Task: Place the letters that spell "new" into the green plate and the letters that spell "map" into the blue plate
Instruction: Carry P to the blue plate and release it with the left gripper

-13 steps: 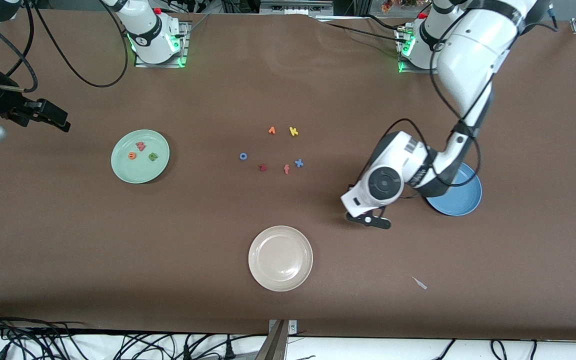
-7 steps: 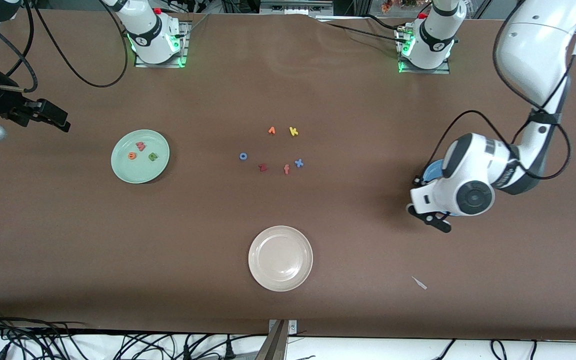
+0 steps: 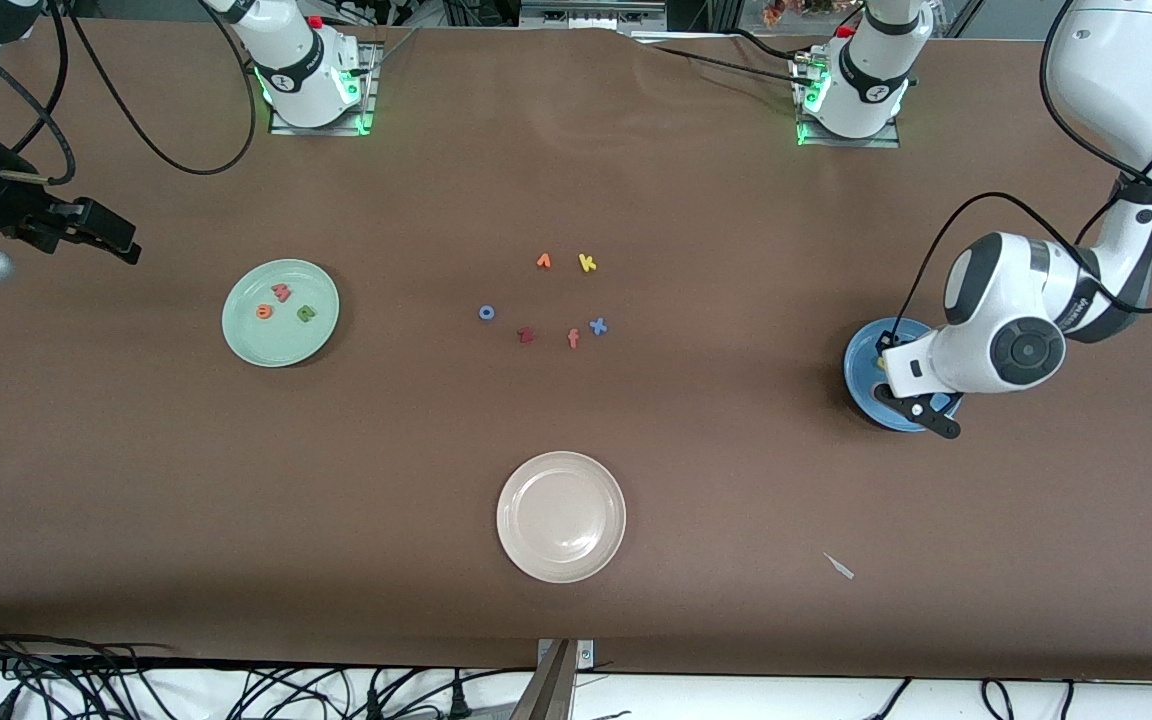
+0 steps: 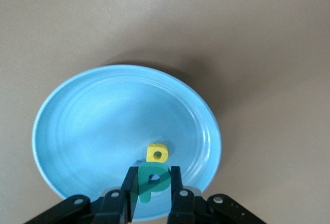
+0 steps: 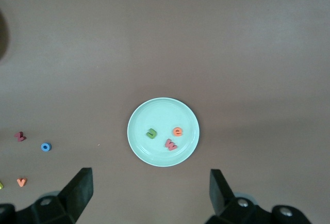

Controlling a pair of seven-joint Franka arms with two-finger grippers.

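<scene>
1. Brown cloth covers your table; take the cream plate as your landmark, sitting near the front camera's edge at mid-table
2. Your green plate lies farther from the camera than the cream plate, toward the right arm's end; the olive "n", orange "e" and pinkish "w" rest inside it, apart from one another
3. Your blue plate lies toward the left arm's end, a bit farther from the camera than the cream plate
4. Your left gripper hangs over the blue plate, fingers clamped on the teal "p"; the yellow "a" lies in the plate just beside it
5. You cannot make out the blue "m" for certain
6. Your right gripper waits high up, jaws spread wide and empty, looking down on the green plate
7. Spare letters sit mid-table, farther from the camera than the cream plate: orange "v", yellow "k", blue "o", dark red "z", orange-red "f", blue "x"
</scene>
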